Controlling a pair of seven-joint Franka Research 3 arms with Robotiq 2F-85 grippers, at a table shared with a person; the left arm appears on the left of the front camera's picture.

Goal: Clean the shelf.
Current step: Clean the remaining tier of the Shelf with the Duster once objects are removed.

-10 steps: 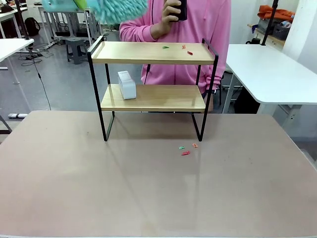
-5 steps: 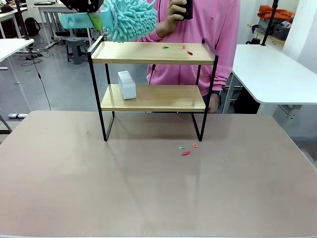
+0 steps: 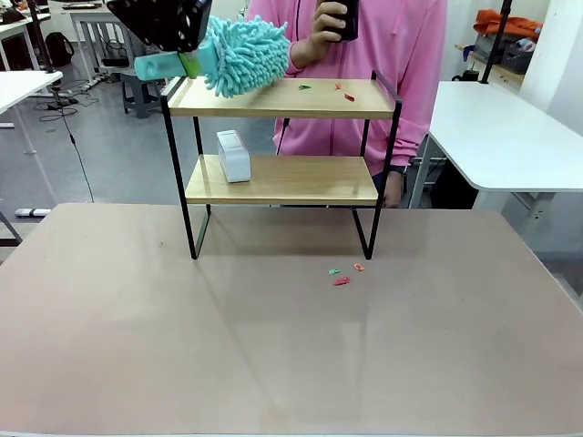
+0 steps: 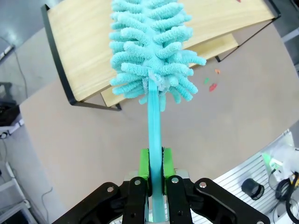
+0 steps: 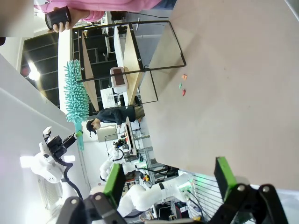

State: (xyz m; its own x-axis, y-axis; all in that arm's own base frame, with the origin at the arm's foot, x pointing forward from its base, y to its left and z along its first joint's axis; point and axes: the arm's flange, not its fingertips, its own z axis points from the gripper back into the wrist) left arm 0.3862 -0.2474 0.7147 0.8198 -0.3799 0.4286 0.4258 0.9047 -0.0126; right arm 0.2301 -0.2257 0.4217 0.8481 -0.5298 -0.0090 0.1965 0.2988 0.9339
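- front view: the shelf point(image 3: 273, 98) stands on the far half of the brown table point(image 3: 273, 364), just in front of a person point(image 3: 392, 55) in pink who holds a dark object at chest height. the left gripper point(image 3: 189, 62) comes in from the upper left, clamped on the handle of a fluffy teal duster point(image 3: 244, 56). the duster head sits over the left end of the top board; whether it touches the wood is unclear. red and green scraps point(image 3: 339, 89) lie toward the right of that board, well apart from the duster. a white box point(image 3: 233, 156) stands on the lower board. loose scraps point(image 3: 343, 274) lie on the table near the right front leg.
- left wrist view: the green pads press tight on the thin flat handle, and the head points away over the top board.
- right wrist view: the right gripper point(image 5: 169, 177) has its jaws wide apart with nothing between them. it is above the table, well apart from the shelf.
- likely risk: a sweep to the right could push the scraps off the far edge toward the person, or down onto the lower board.
- likely risk: pressing down or catching the black frame could slide or tip the light rack.
- likely risk: the slim handle could twist between the pads if the head drags.
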